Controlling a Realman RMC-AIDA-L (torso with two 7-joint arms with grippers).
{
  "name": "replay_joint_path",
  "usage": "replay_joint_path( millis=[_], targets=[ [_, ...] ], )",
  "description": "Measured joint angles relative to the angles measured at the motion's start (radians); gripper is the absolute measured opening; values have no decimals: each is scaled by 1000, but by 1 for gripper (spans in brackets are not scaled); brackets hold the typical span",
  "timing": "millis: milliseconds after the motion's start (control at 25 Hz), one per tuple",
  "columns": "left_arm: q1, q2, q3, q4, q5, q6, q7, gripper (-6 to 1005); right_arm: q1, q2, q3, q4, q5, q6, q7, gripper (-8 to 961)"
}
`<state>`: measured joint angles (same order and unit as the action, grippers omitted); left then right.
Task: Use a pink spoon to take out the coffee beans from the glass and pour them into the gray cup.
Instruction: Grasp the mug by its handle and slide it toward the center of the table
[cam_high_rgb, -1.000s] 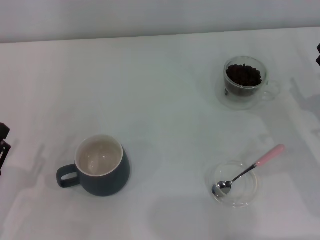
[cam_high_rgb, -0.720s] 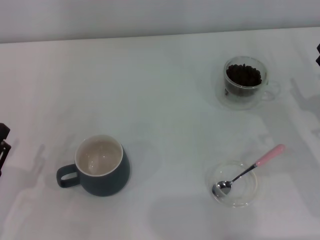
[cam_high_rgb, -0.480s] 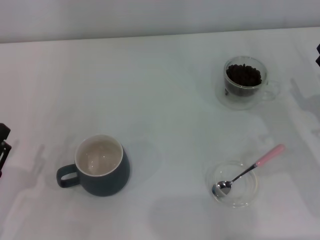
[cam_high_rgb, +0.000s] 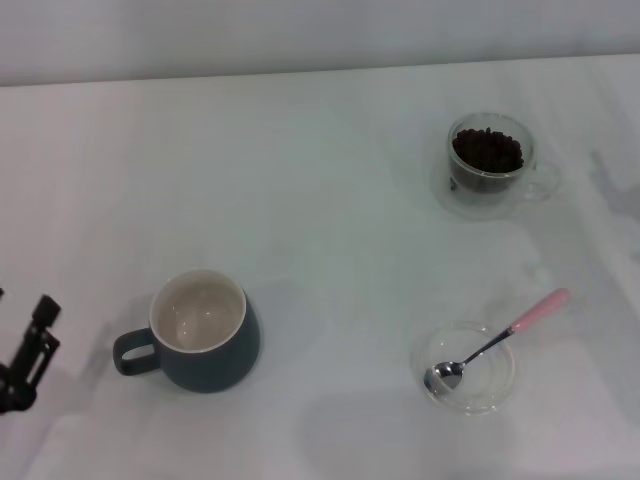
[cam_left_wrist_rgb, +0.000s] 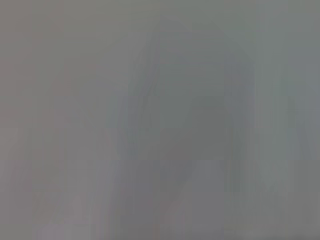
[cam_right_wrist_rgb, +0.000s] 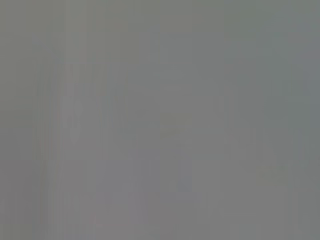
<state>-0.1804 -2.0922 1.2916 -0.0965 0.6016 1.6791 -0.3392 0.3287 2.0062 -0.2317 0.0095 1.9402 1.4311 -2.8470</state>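
Nearest to me, low at the left edge of the head view, I had the left gripper (cam_high_rgb: 25, 355) poking in well above the white table (cam_high_rgb: 320, 200); only a dark sliver of it showed, and I could not tell how its jaws stood. Just beside it, apart from it, sat the gray cup (cam_high_rgb: 202, 331): a squat, rounded, dark blue-gray mug, upright, with a cream-white inside and its loop handle turned toward the left gripper. On my right side, about as near, lay a shallow clear glass dish (cam_high_rgb: 470, 367). The pink spoon (cam_high_rgb: 497, 340) rested in it, its shiny metal bowl down in the dish and its thin stem slanting up over the rim to a pale pink handle that pointed away to the right. Farther back on the right stood the glass (cam_high_rgb: 489, 165), clear and double-walled, upright, its small handle facing right, well apart from the dish. Dark, nearly black coffee beans (cam_high_rgb: 487, 150) filled it in a heap. Both wrist views gave me only flat gray.
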Motion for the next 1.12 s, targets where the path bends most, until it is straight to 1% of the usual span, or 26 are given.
replay_joint_path(
  millis=[200, 400, 480, 680, 920, 1120],
  targets=[
    [14, 0, 0, -28, 60, -1, 0, 631, 14, 0, 0, -19, 6, -18, 0, 828],
    [16, 0, 0, -54, 89, -14, 0, 630, 34, 0, 0, -25, 8, -40, -1, 828],
    [14, -3, 0, -63, 121, -50, -2, 629, 37, 0, 0, -29, 8, -42, 0, 828],
    [9, -6, 0, -70, 127, -87, -7, 628, 42, 1, 0, -33, 8, -44, 0, 828],
    [-12, -6, -1, -74, 127, -133, -16, 626, 43, 2, 0, -31, 5, -44, 0, 828],
    [-54, -3, 0, -75, 152, -187, -62, 624, 44, 2, -2, -26, 5, -47, 0, 828]
  ],
)
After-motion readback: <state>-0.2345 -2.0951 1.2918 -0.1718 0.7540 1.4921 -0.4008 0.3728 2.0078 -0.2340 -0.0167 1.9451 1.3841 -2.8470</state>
